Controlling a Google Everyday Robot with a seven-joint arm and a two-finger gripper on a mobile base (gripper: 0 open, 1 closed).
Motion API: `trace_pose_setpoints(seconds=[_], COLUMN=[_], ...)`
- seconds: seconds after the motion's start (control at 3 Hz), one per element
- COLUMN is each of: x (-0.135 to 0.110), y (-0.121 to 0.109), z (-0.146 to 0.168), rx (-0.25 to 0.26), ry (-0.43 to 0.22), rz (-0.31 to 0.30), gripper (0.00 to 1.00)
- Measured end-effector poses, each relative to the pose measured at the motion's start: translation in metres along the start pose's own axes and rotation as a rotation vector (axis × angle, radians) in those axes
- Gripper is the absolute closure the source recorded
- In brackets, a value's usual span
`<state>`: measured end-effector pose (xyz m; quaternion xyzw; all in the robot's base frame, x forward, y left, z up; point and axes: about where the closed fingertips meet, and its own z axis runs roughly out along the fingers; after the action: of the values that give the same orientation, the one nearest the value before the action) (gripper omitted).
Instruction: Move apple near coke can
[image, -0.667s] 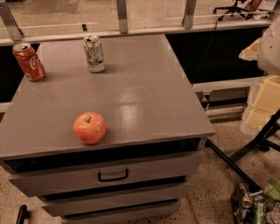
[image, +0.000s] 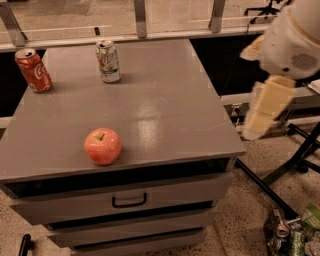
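Note:
The pinkish-red apple (image: 102, 146) sits near the front left of the grey cabinet top (image: 165, 115). The red coke can (image: 33, 70) stands at the back left corner, leaning slightly. My gripper (image: 260, 112) hangs off the right side of the cabinet, well above the height of its top, blurred, with the white arm (image: 292, 40) above it. It is well to the right of the apple and touches nothing.
A white-and-green soda can (image: 108, 61) stands at the back middle of the top. The cabinet has drawers with a black handle (image: 129, 201). A black stand's legs (image: 295, 160) and a pile of cans and litter (image: 292, 232) are on the floor at right.
My arm and gripper have moved left, closer to the cabinet's right edge. The apple and both cans have not moved.

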<state>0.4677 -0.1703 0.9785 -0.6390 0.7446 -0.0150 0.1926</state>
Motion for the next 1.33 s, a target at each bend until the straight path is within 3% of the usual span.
trace_pose_setpoints(seconds=[0.33,0.67,1.0,1.33], x=[-0.073,-0.158,-0.216,-0.235], y=[-0.020,-0.022,-0.002,0.025], z=[0.025,0.060,0.087,0.117], rx=[-0.022,-0.092,-0.157,-0.230], ry=[-0.122,-0.279,-0.436,-0.533], rz=[-0.111,-0.202,-0.244,-0.227], gripper=[0.00,0.00,0.00,0.00])
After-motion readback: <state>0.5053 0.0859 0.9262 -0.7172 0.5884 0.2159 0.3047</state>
